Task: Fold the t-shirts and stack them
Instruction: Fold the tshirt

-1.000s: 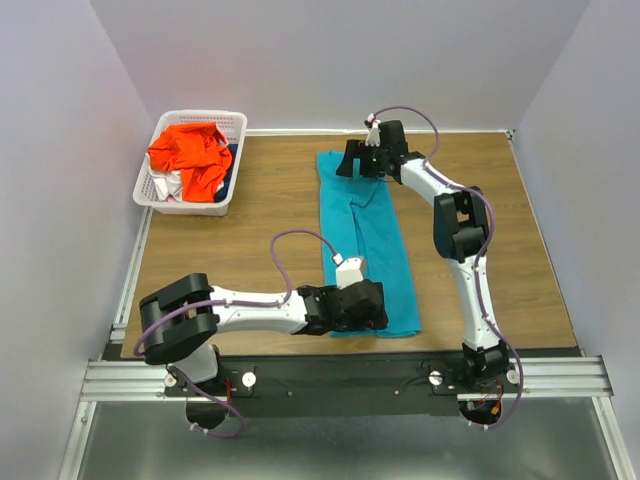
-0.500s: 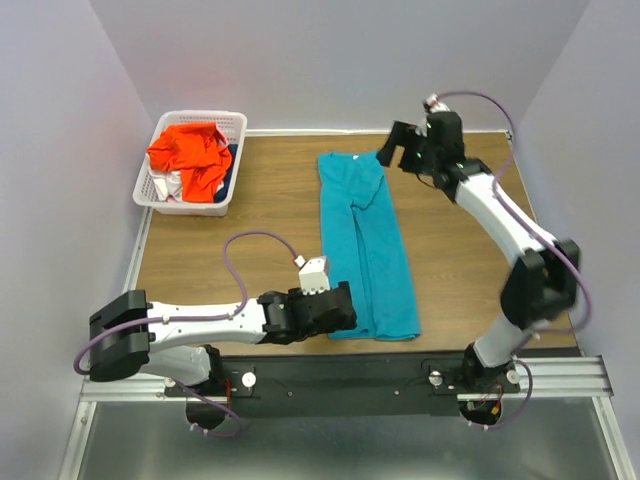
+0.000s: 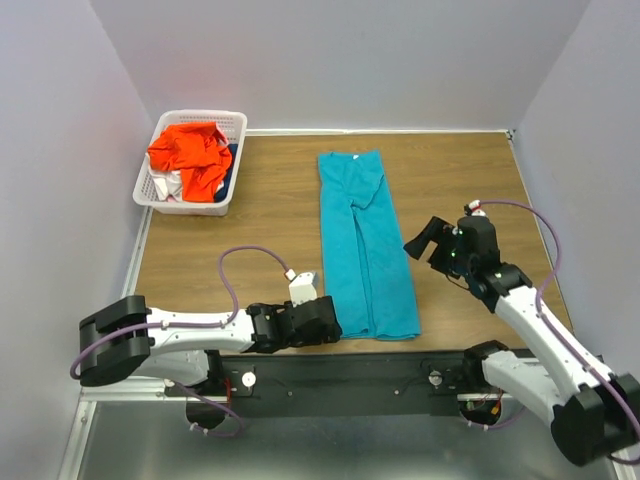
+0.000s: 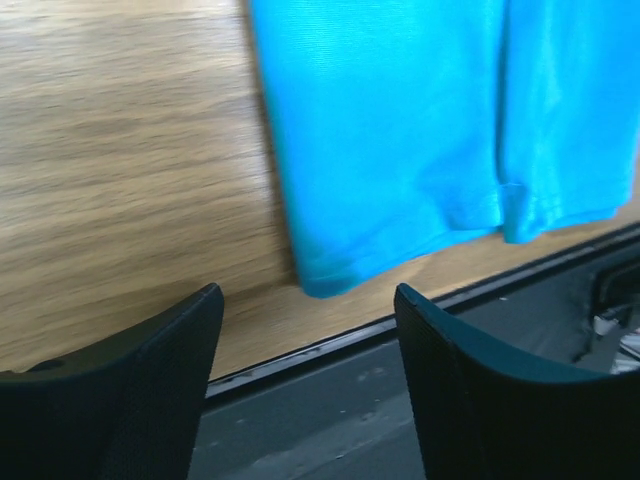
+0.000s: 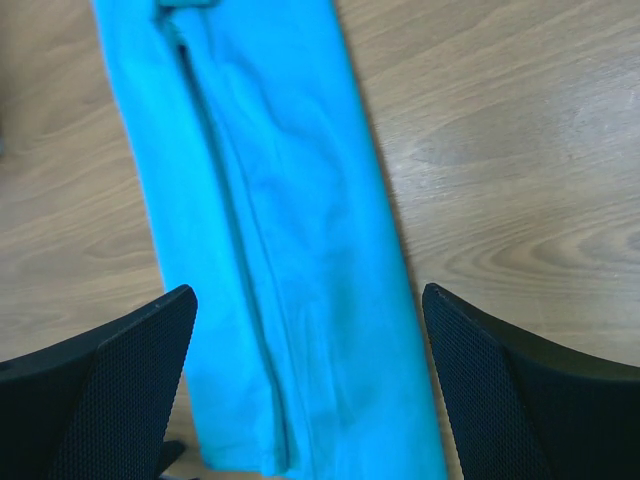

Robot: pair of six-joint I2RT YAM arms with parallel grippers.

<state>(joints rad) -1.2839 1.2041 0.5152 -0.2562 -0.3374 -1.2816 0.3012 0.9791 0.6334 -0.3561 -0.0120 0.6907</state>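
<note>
Top external view gives us the teal t-shirt lying centred on the worktop as a narrow strip running twelve to six o'clock, sides folded in, crosswise folds not yet made. Both tools are released and grasp nothing, the left tool at the strip's seven o'clock corner, the right tool at its three o'clock side. At ten o'clock the basket holds the orange-red t-shirt crumpled over what we take to be more shirts, so most work remains.
</note>
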